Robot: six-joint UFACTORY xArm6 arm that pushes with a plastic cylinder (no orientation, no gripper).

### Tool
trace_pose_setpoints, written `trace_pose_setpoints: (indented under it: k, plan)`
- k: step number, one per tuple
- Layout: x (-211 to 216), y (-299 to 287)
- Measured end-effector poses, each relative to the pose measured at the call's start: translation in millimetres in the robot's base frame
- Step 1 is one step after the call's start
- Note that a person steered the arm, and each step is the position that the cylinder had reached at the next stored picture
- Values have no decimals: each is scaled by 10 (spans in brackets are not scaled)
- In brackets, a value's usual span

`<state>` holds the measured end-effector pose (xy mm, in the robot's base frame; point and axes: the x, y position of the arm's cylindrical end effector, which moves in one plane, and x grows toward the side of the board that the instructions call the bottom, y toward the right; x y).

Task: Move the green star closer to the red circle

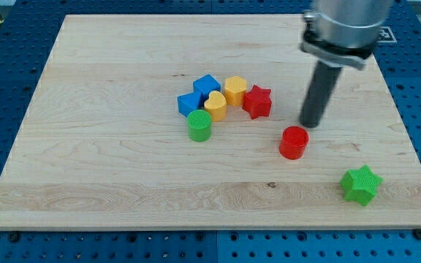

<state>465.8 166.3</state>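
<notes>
Here my tip (310, 123) is a bare rod end with nothing to spread or pinch; it touches no block and stands just above and right of the red circle (294, 142). The green star (361, 184) lies flat near the wooden board's (108, 161) bottom right corner, with no clear long axis, well below and right of my tip.
</notes>
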Motion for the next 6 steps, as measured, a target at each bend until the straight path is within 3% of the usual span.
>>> trace_pose_setpoints:
  k: [2, 4, 6]
  plan:
    - [460, 731]
    - [1001, 747]
    - [1156, 383]
